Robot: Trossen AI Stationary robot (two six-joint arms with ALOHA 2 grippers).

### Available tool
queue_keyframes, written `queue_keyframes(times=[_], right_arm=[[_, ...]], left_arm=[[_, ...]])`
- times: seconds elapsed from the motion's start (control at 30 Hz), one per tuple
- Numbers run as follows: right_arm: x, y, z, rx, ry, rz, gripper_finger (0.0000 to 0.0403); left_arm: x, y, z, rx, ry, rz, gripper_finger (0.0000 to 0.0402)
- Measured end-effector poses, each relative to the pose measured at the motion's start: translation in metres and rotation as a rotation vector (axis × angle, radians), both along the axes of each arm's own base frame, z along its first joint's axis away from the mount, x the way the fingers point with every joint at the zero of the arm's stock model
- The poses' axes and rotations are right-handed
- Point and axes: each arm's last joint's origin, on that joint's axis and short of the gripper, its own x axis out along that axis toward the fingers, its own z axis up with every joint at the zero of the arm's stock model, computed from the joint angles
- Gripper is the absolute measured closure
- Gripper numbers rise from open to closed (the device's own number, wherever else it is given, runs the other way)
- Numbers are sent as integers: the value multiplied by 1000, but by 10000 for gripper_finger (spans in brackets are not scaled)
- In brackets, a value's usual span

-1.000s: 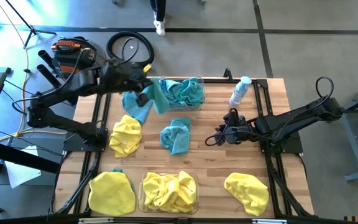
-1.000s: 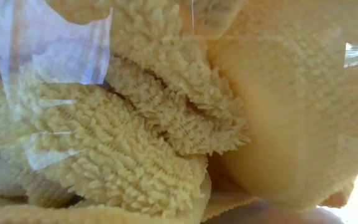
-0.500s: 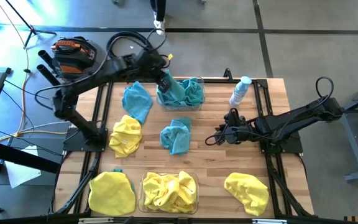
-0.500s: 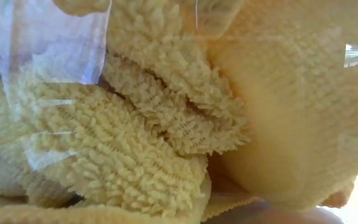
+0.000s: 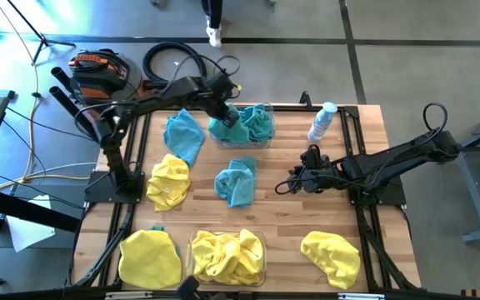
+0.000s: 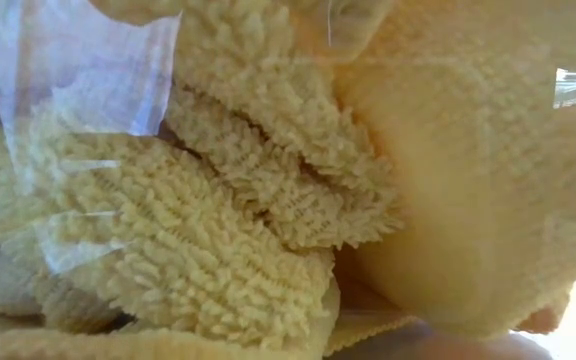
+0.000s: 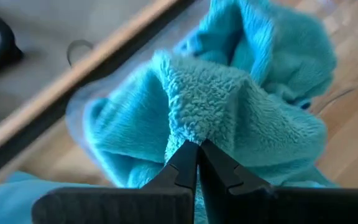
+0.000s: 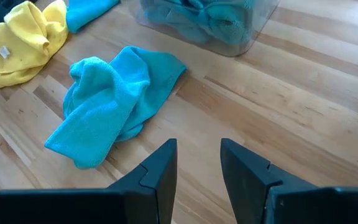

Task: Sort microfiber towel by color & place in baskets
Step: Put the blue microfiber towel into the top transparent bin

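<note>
My left gripper (image 5: pixel 230 117) is shut on a teal towel (image 7: pixel 229 106) over the far clear basket (image 5: pixel 261 140), which holds more teal cloth. Two other teal towels lie flat on the table, one left of that basket (image 5: pixel 183 133) and one at mid-table (image 5: pixel 237 181). Yellow towels lie at the left (image 5: pixel 169 180), near left (image 5: pixel 150 257) and near right (image 5: pixel 332 255). The near basket (image 5: pixel 226 254) is full of yellow towels, which fill the low view (image 6: pixel 218 220). My right gripper (image 8: pixel 199 155) hovers open right of the mid-table teal towel (image 8: pixel 114 102). My left gripper pinches a raised fold of the teal towel (image 7: pixel 191 127) between its two shut fingertips. The fingers slant down from above. The towel is bunched below them, slack, its lower folds inside the far basket.
A white-and-blue bottle (image 5: pixel 322 122) stands right of the far basket. Black frame rails run along the table's left and right sides (image 5: pixel 127 167). Bare wood (image 5: pixel 290 233) lies between the near basket and the near-right yellow towel.
My left gripper has carried the teal towel toward the table's right, from beside the far basket to over it, then down. The wrist has rolled on the way. The towel hung below the fingers; now it is bunched in the basket.
</note>
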Motion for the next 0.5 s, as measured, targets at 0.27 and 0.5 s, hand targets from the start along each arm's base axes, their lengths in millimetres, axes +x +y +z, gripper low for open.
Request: queue_keyframes(times=[0.27, 0.5], right_arm=[[0, 0, 0, -9, 2, -5, 286], [-1, 0, 0, -14, 10, 0, 286]], left_arm=[[21, 5, -46, -181, 32, 48, 401], [32, 5, -71, -238, 60, 133, 401]])
